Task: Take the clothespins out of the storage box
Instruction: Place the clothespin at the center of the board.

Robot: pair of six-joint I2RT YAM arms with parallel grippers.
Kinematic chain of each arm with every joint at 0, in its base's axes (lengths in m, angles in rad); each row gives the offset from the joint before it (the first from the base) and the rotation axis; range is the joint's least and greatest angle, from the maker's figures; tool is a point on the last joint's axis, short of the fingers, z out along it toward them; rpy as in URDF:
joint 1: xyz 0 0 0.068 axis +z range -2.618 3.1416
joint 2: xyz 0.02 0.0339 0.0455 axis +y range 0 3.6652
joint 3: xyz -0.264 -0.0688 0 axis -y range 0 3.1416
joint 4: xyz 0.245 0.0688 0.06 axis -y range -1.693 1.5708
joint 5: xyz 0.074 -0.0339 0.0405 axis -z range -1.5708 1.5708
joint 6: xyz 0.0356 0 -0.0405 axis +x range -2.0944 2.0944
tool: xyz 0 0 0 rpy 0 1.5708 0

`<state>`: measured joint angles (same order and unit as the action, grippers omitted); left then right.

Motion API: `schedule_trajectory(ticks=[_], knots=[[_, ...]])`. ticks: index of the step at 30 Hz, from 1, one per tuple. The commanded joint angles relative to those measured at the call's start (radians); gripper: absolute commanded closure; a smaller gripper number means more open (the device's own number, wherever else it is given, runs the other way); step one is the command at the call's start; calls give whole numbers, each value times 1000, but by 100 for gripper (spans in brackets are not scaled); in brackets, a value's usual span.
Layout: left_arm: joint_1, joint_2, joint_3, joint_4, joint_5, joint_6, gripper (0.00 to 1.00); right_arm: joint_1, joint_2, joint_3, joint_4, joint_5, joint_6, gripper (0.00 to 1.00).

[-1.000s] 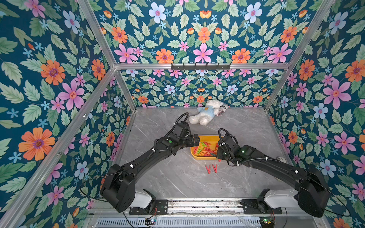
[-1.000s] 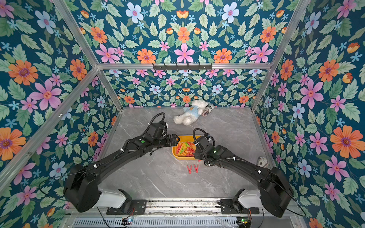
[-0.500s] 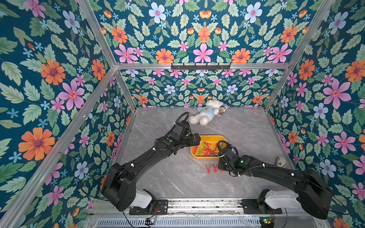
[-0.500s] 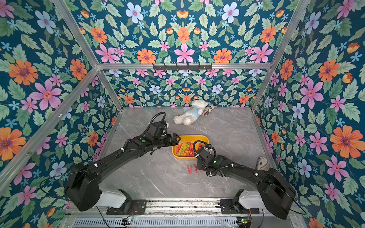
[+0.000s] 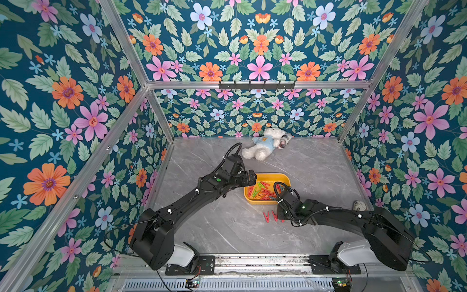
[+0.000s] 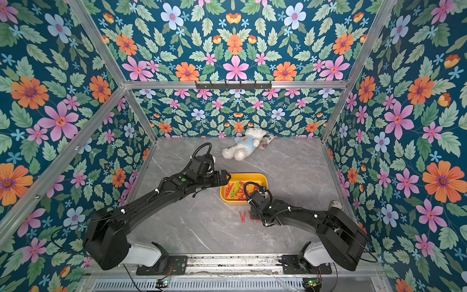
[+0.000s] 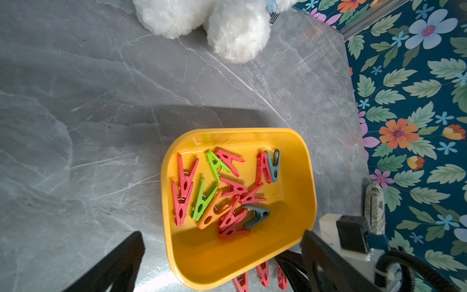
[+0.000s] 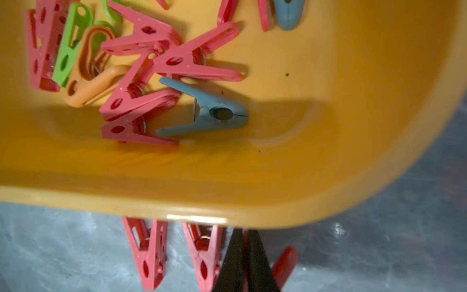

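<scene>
In both top views, a grey marble tabletop (image 5: 227,232) (image 6: 202,227) is enclosed by floral walls (image 5: 63,101). The right arm (image 5: 328,217), above the storage box (image 5: 273,175) a second ago, is now drawn back before it.

In the left wrist view, the left gripper (image 7: 222,235) is spread wide over the box's rim, with clothespins (image 7: 219,192) heaped inside.

In the right wrist view, the right gripper (image 8: 246,252) is clamped on a red clothespin (image 8: 284,260) beside two loose clothespins (image 8: 149,252) on the table.
</scene>
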<state>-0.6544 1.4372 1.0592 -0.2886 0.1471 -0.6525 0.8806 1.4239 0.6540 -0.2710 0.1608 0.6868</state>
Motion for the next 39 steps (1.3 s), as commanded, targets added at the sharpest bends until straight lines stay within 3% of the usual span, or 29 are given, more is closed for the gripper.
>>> schedule_trajectory(ticks=[1,7,17,24,30,33,39], knots=[[1,9,10,7,-11,-2,0,0,15,1,20,0,-15,94],[1,21,16,6,-6,-2,0,0,12,5,7,9,-17,80],[-18,84,59,8,2,-41,5,0,-149,39,-52,37,-29,71],[-71,197,138,-6,-25,-98,24,0,-297,42,-69,59,-39,54],[-120,325,256,-74,-66,-125,49,-50,-364,52,-72,51,-45,37],[-137,381,308,-89,-81,-151,54,-90,-387,50,-61,23,-55,29],[-158,495,418,-137,-107,-201,62,-127,-407,49,-55,13,-75,3]])
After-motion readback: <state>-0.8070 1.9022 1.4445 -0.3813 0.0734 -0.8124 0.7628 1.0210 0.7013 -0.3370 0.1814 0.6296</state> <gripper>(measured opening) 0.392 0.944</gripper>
